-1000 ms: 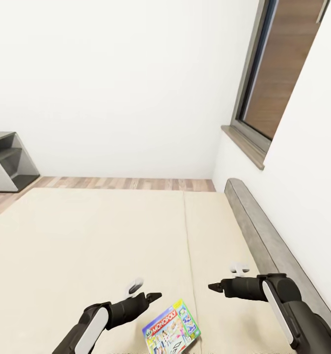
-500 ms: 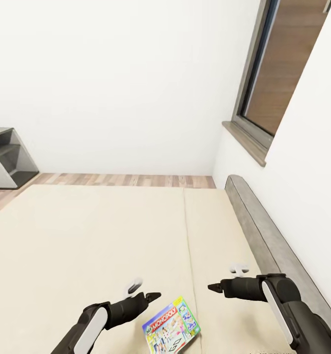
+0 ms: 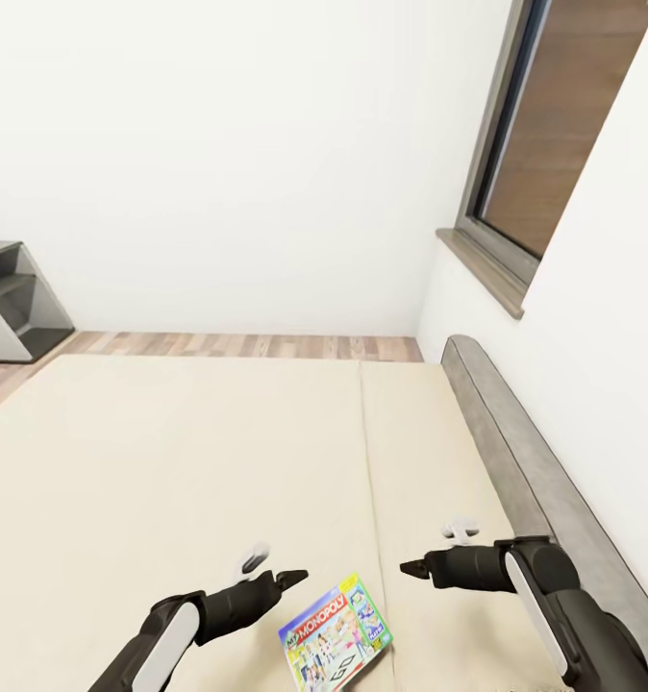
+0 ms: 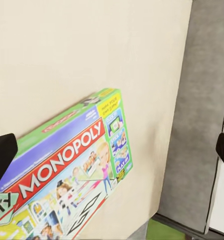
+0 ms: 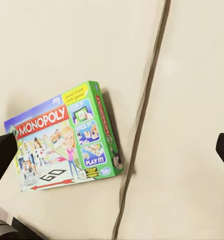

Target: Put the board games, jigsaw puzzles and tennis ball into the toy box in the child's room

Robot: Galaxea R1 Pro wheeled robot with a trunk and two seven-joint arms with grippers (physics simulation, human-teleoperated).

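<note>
Monopoly board game [image 3: 336,630] lies flat on the bed [image 3: 170,461], face up, nearest the robot's edge of the mattress and just to the left-arm side of the mattress seam [image 3: 364,452]. The box is rotated: its long axis runs diagonally, the far corner pointing toward the seam and the headboard [image 3: 502,432].

Left hand [image 3: 290,579] hovers just beside the box's upper-left edge, above the cover, not touching. Fingers spread, nothing between them; in the left wrist view the box [image 4: 67,185] sits between the two dark fingertips.

Right hand [image 3: 412,568] is on the other side of the box, over the strip of bed past the seam, a little farther from the box than the left. Also spread and empty; its wrist view shows the box [image 5: 64,137] offset toward one fingertip, seam alongside.

Both forearms reach forward and low, roughly level, tips pointing inward toward each other.

Judgement: the left arm is nearer. Thin box on soft cover: an edge grasp across the short side looks likelier than a top pinch.

Beyond the bed: wood floor, white wall, grey shelf unit [image 3: 12,303], window [image 3: 564,144].
</note>
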